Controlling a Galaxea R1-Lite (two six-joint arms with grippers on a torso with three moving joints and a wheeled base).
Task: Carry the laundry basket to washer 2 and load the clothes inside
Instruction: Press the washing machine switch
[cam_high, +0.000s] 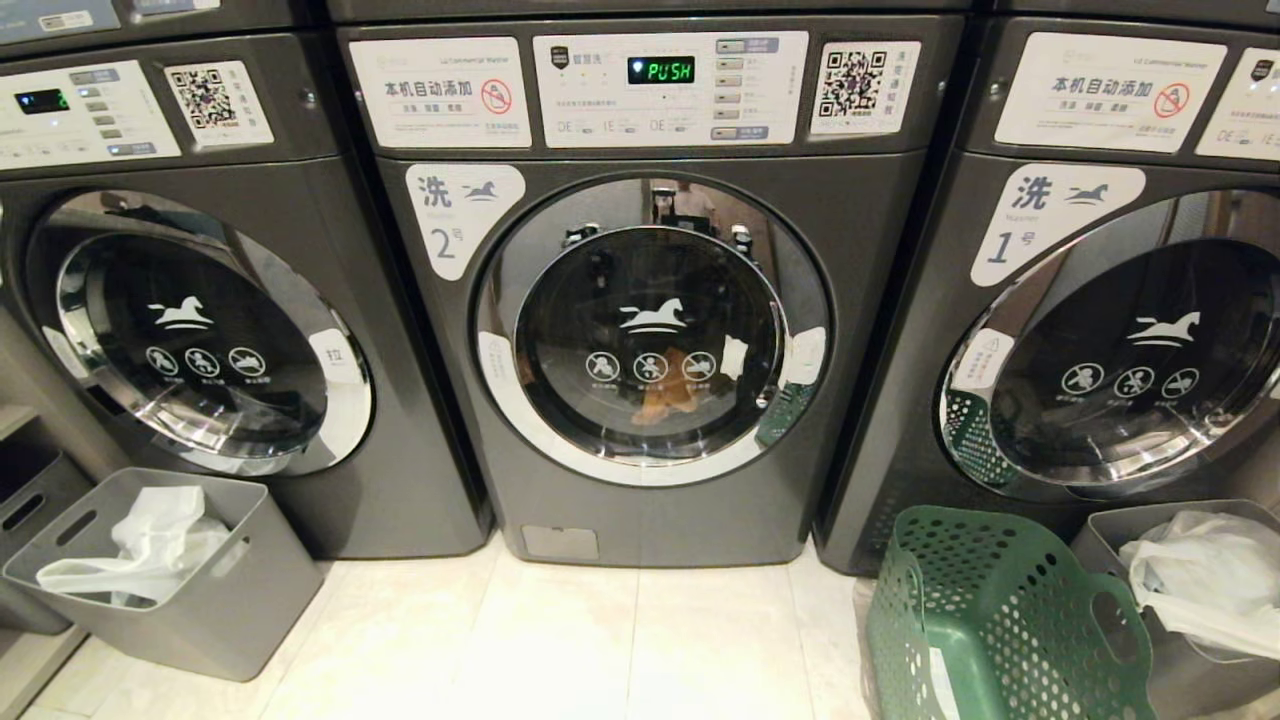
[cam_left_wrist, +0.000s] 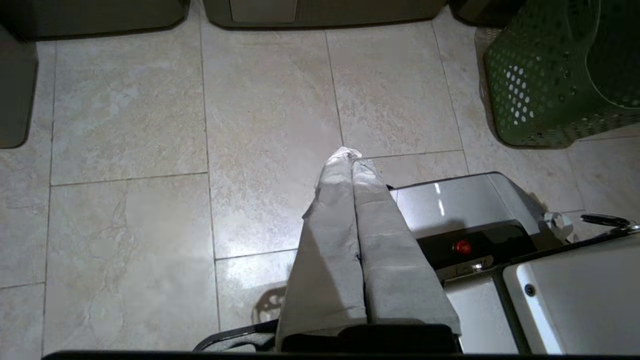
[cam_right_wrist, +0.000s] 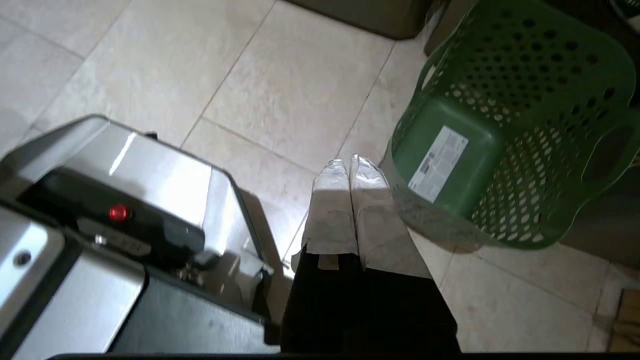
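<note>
Standing on the pale tiled floor (cam_high: 600, 640) at the near right, the laundry basket (cam_high: 1000, 620) is empty, its green bottom with a white label showing in the right wrist view, and it sits just in front of the machine labelled 1 (cam_high: 1080, 300). Washer 2 (cam_high: 650, 300) stands in the middle with its round door closed and orange fabric (cam_high: 668, 392) visible behind the glass. A grey bin (cam_high: 200, 600) with a white bag sits at the near left, another grey bin (cam_high: 1190, 600) just right of the basket. Both arms hang low over the floor by the robot's base (cam_left_wrist: 465, 210): the left gripper (cam_left_wrist: 350, 152) and the right gripper (cam_right_wrist: 351, 162) each have their fingers pressed together, holding nothing.
</note>
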